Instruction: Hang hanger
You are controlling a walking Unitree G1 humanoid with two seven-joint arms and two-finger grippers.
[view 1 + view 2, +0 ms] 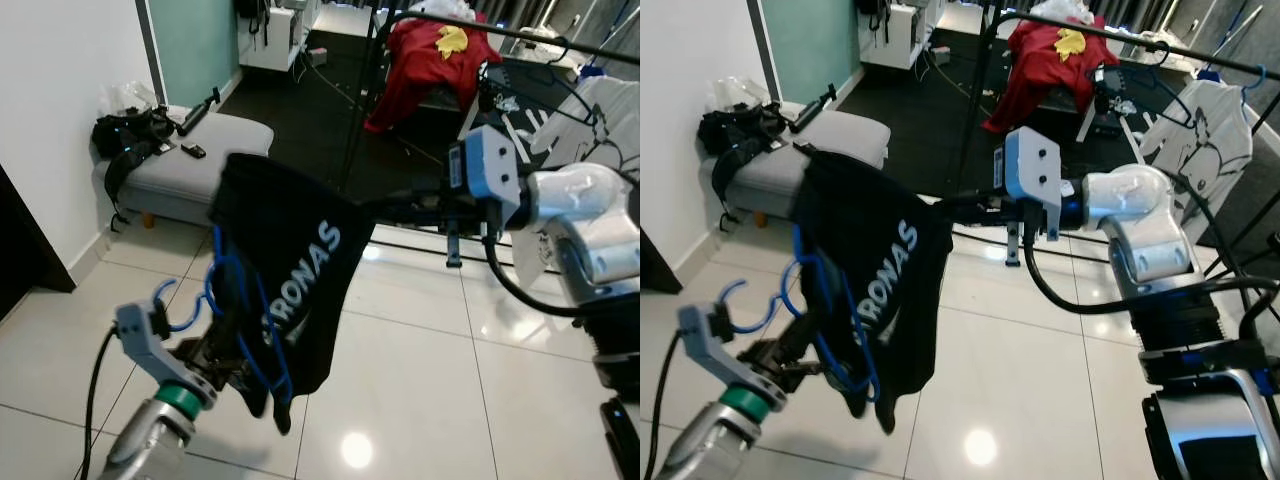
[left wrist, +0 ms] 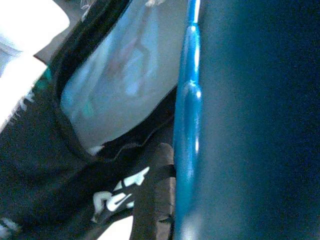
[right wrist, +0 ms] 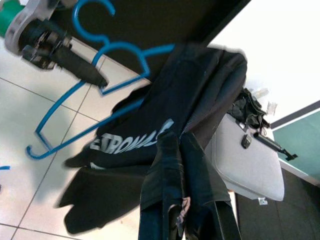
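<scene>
We hold a black T-shirt (image 1: 285,290) with pale lettering stretched between our two arms above a glossy tiled floor (image 1: 420,370), the garment draped over a blue plastic hanger (image 3: 95,95) whose hook curls free near our left gripper (image 1: 232,372). That gripper's black fingers are clamped on the hanger near its neck, just below the hook. Our right gripper (image 3: 175,165) is closed on a pinch of the shirt's fabric at its upper corner, as the right wrist view shows. The clothes rail (image 1: 1160,48) stands well apart, just short of the floor's far edge where dark flooring begins, with a white T-shirt (image 1: 1200,130) already hanging from it and a red garment (image 1: 425,60) heaped behind. A grey ottoman (image 1: 195,160) carrying a black bag (image 1: 125,135) sits against the white wall at the floor's left edge.

The risk, as we judge it, lies in the loose drape: the shirt appears to sit on only one arm of the hanger, so releasing the right pinch or tilting the hanger on the way to the rail could let it slide off. The hook also points away from the rail and would need turning, and the trailing fabric could snag it.
</scene>
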